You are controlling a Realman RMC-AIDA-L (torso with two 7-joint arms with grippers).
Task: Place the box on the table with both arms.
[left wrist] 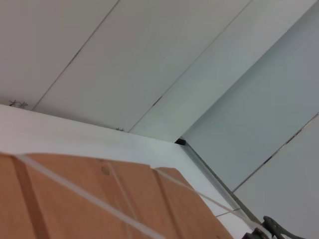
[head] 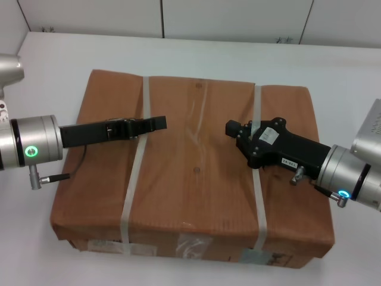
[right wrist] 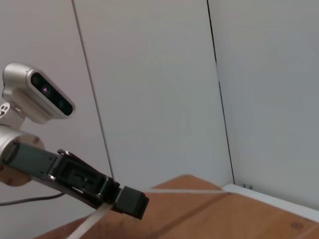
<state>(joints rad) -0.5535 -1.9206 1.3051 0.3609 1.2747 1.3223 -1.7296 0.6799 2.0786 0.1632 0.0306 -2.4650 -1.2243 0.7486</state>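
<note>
I see the left gripper (head: 156,123) reaching in over the top of the box (head: 196,179), lying across the left strap (head: 136,161); its jaws look pressed together, holding the strap. The box lies flat on the white worktop (head: 53,65), 2 whitish straps over it, labels (head: 190,245) on the near side. The right gripper (head: 231,127) is over the box top by the right strap (head: 257,173); its jaws are shut. A panelled wall (head: 178,15) is behind.
</note>
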